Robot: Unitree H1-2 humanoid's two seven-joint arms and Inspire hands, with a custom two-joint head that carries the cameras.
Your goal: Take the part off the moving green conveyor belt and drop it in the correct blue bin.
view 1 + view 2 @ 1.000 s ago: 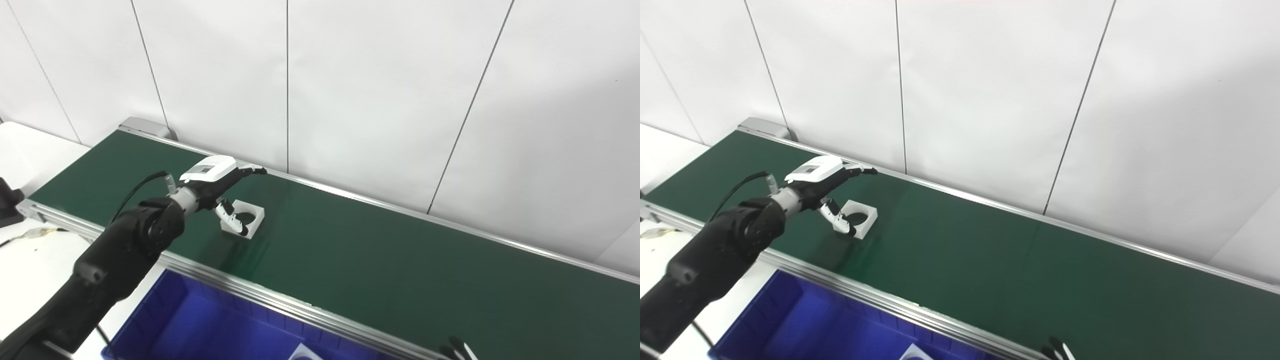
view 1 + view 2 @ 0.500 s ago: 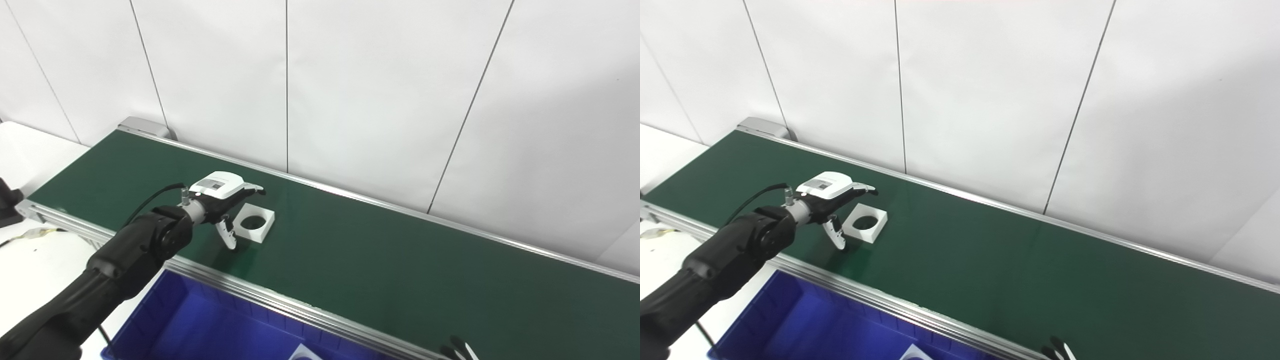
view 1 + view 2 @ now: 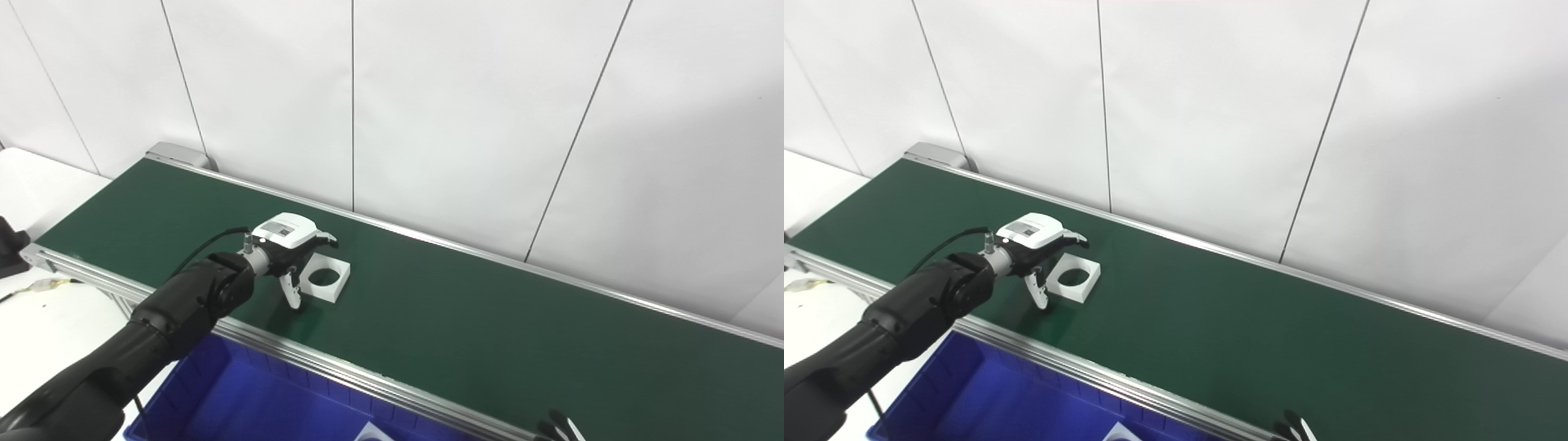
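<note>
A white square part (image 3: 326,281) with a round hole lies flat on the green conveyor belt (image 3: 465,318). My left hand (image 3: 289,244) hovers low just to its left, open, fingers stretched over the part's far left corner and thumb pointing down at the belt beside its near left edge. The hand does not hold the part. Only the fingertips of my right hand (image 3: 560,427) show at the bottom edge, too little to tell their state. A blue bin (image 3: 245,398) sits below the belt's near rail.
A white piece (image 3: 1118,432) lies in the blue bin at the bottom edge. The belt's aluminium rail (image 3: 367,380) runs between belt and bin. White wall panels stand close behind the belt. A white table with cables is at far left.
The part has ridden the belt to the right. My left hand has followed it rightward and lowered, with the thumb now beside the part's near left edge rather than over its hole.
</note>
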